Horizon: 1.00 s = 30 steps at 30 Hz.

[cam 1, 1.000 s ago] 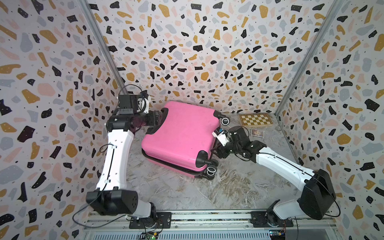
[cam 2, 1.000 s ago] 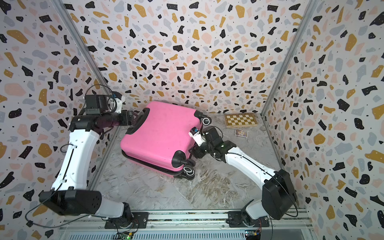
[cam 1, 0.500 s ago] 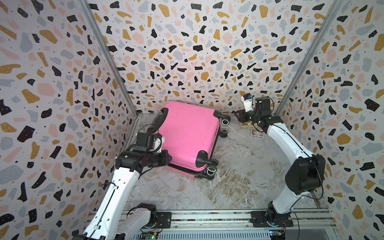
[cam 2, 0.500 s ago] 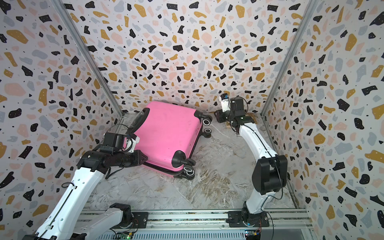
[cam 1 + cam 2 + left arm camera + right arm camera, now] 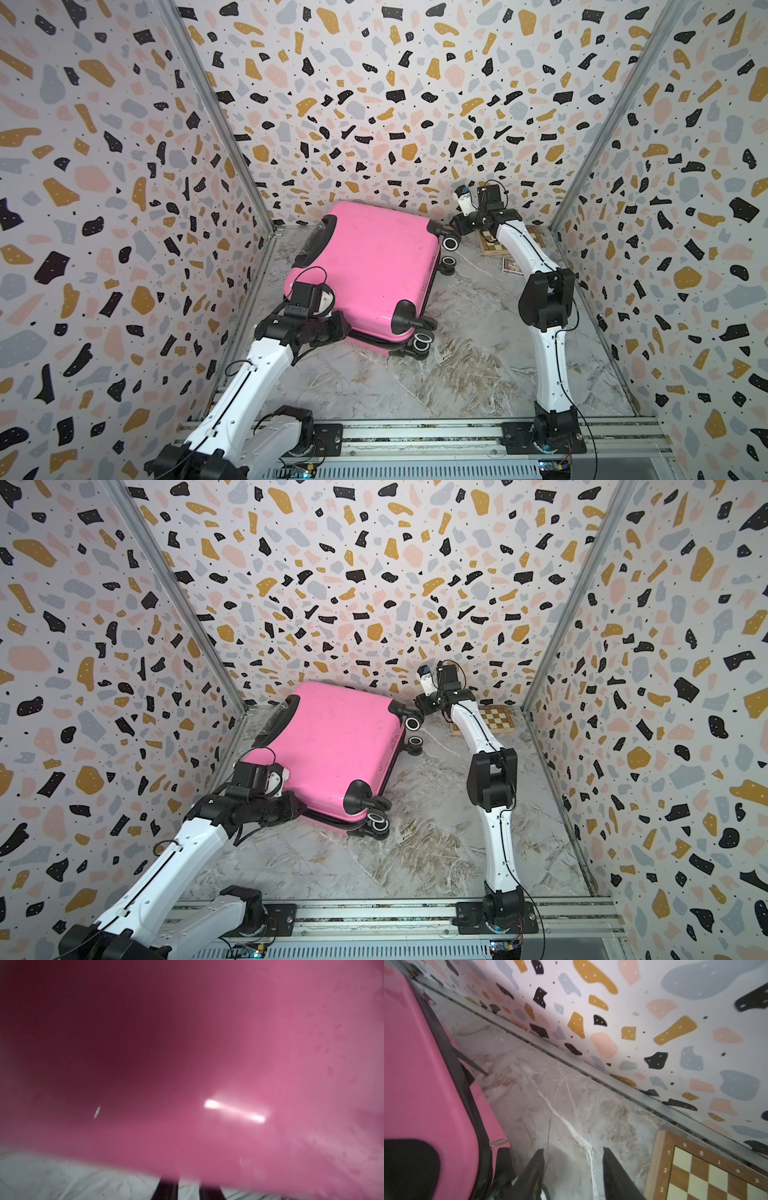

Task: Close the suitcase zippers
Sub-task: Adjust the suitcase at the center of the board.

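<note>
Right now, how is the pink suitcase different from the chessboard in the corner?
The suitcase is bright pink; the chessboard is made of brown and cream wooden squares. The suitcase is thick and looks much bigger, while the chessboard is thin and flat. The suitcase has black wheels with white rims; the chessboard has none. Both lie on the marbled floor.

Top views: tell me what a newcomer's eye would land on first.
The bright pink suitcase stands out first. It lies flat on the marble floor toward the back left corner, framed by loud terrazzo-patterned walls. The left gripper is at the case's near left corner. The right gripper sits open by a far wheel, next to a wooden chessboard.
</note>
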Each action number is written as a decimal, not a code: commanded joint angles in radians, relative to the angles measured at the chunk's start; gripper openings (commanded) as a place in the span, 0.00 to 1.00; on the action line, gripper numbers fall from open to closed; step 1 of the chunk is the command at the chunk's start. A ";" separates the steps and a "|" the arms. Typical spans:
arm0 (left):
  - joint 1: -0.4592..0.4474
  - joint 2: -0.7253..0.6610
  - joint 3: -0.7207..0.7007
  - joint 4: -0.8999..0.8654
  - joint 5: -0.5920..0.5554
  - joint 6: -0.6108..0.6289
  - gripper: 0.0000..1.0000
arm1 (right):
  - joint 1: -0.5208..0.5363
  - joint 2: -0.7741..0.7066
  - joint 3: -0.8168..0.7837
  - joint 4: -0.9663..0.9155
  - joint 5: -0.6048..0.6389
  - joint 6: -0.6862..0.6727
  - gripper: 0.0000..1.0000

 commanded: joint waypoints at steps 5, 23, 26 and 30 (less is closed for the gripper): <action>0.044 0.187 0.071 0.033 -0.328 0.006 0.24 | 0.063 -0.228 -0.238 -0.013 -0.069 -0.140 0.48; 0.211 0.286 0.279 0.001 -0.451 0.070 0.58 | 0.316 -0.589 -0.760 0.187 -0.089 -0.180 0.48; 0.211 0.248 0.321 -0.102 -0.586 0.048 0.72 | 0.361 -0.609 -0.807 0.212 -0.076 -0.158 0.48; 0.211 0.124 0.315 -0.182 -0.565 0.047 0.77 | 0.410 -0.633 -0.847 0.245 -0.050 -0.134 0.48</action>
